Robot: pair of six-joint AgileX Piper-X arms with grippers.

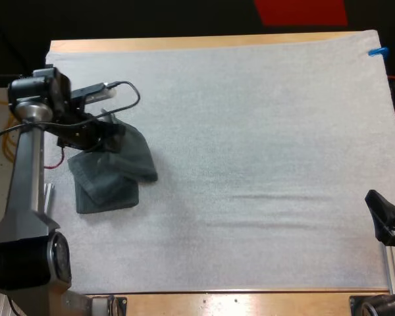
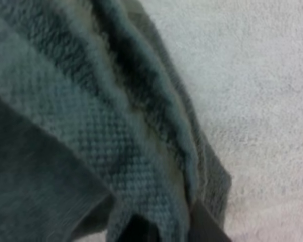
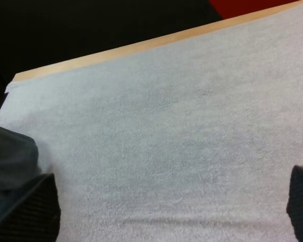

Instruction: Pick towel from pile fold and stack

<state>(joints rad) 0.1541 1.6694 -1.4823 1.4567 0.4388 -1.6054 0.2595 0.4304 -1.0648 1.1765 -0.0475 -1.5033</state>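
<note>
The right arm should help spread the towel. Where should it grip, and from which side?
Probably the loose corner of the towel, the one pointing toward the mat's middle, approached from the side of the right gripper. That corner hangs from the lifted part of the towel, while the left gripper holds the far end.

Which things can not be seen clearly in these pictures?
- High view: tips of the left pincer, hidden by its wrist and the towel.
- High view: whether the towel is one or several; its folds overlap.
- High view: the arm behind the right pincer, cut off by the right edge.
- Left wrist view: the towel's outline, cut off by the edges.
</note>
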